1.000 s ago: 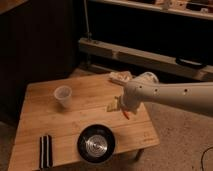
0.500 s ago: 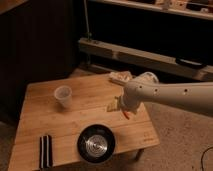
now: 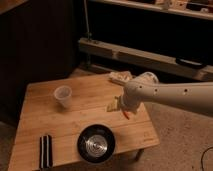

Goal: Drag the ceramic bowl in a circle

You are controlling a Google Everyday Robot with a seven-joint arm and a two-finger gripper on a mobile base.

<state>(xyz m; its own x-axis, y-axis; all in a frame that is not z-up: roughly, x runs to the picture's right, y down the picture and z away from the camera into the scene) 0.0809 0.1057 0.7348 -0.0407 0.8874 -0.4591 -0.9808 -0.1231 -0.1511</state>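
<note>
The end effector (image 3: 120,107) is hovering spread and empty at one o'clock of the bowl (image 3: 96,144), not touching it, so the whole dragging seemingly remains.

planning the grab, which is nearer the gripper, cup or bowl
The black ceramic bowl at the front edge; the white cup sits farther from the gripper, which hovers right of both.

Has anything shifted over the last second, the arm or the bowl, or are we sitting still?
Nothing visibly changed. The gripper stays open and empty over the right middle of the light wooden table, behind the round glossy black ceramic bowl and apart from it. The bowl sits in the same spot near the front edge, the small translucent white plastic cup at back left, and the dark ridged block at front left.
</note>
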